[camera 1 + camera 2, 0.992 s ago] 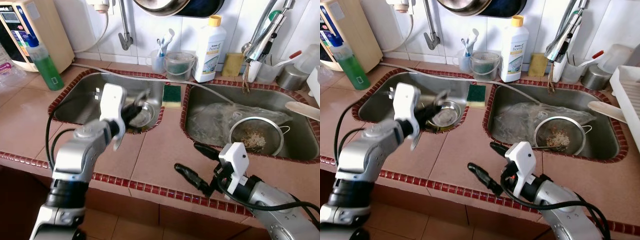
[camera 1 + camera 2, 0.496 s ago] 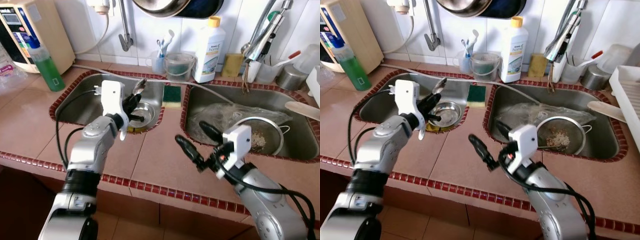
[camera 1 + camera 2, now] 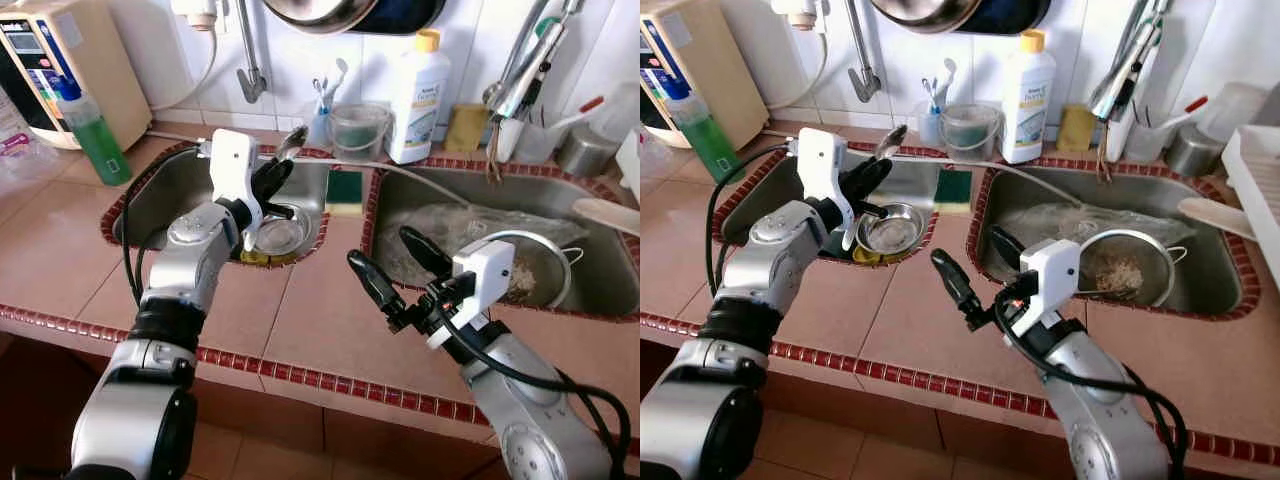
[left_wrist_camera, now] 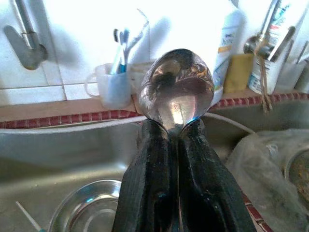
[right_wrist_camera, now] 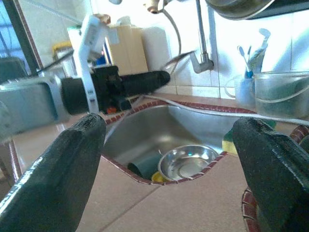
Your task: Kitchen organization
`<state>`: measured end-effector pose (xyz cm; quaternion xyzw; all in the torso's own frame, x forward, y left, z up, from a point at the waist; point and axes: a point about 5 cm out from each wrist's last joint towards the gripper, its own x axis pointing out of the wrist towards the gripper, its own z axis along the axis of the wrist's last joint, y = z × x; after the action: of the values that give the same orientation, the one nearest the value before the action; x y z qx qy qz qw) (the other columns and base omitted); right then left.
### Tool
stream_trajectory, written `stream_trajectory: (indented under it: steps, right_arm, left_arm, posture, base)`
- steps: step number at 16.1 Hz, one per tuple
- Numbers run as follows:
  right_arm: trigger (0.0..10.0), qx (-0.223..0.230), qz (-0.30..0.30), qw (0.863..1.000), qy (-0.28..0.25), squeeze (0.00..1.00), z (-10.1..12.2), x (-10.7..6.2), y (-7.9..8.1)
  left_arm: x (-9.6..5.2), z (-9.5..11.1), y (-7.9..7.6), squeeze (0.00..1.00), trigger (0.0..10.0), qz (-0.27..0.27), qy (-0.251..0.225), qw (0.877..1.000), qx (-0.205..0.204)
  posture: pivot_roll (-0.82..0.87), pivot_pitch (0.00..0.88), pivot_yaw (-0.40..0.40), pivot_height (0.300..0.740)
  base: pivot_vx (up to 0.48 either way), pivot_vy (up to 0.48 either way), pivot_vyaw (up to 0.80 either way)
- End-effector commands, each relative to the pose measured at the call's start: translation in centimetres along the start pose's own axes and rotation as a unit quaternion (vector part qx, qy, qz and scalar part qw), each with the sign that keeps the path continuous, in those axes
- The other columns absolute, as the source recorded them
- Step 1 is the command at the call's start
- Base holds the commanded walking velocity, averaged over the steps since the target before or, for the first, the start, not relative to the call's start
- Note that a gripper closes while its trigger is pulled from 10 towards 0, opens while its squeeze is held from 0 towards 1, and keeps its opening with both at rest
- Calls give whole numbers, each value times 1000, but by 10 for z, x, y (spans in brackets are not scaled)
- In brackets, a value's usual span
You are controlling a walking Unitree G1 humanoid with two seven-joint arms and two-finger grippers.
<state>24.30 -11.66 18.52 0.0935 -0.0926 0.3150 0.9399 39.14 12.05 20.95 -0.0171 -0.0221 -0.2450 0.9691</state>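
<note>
My left gripper (image 3: 280,170) hangs over the left sink (image 3: 160,215), shut on the handle of a metal spoon (image 3: 294,140). Seen from the left wrist, the spoon (image 4: 176,88) has its bowl sticking out past the closed fingertips (image 4: 159,145). A small steel bowl (image 3: 280,232) lies in that sink below the gripper. My right gripper (image 3: 379,246) is held open and empty above the tiled counter (image 3: 310,310) between the two sinks. The right sink holds a mesh strainer (image 3: 520,270) with food scraps and a crumpled plastic bag (image 3: 440,225).
A green sponge (image 3: 345,188) lies on the divider between the sinks. Along the back stand a white detergent bottle (image 3: 418,98), a plastic tub (image 3: 360,130), a toothbrush cup (image 3: 318,122) and a green soap bottle (image 3: 95,130). A wooden spatula (image 3: 610,215) lies at far right.
The left gripper has lifted the spoon up from beside the steel bowl toward the back of the left sink. The right gripper has risen from the counter's front edge, still open.
</note>
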Motion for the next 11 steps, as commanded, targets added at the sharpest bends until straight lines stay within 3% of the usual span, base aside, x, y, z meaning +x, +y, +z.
stream_trajectory:
  steps: [1,6,11]
  right_arm:
    - [10000,5,8,1000,-7,0,6,-1,9]
    - [10000,38,31,999,2,0,17,-23,37]
    - [10000,68,33,997,11,0,29,-40,56]
  left_arm:
    - [3,8,0,0,10000,-16,-3,1000,20]
    - [10,13,0,0,10000,-70,12,996,51]
    - [16,19,1,0,10000,-105,29,991,78]
  posture:
    - [-260,111,125,740]
    - [-268,215,149,740]
    - [-285,324,167,740]
  base:
    - [0,0,0]
    - [0,0,0]
    - [0,0,0]
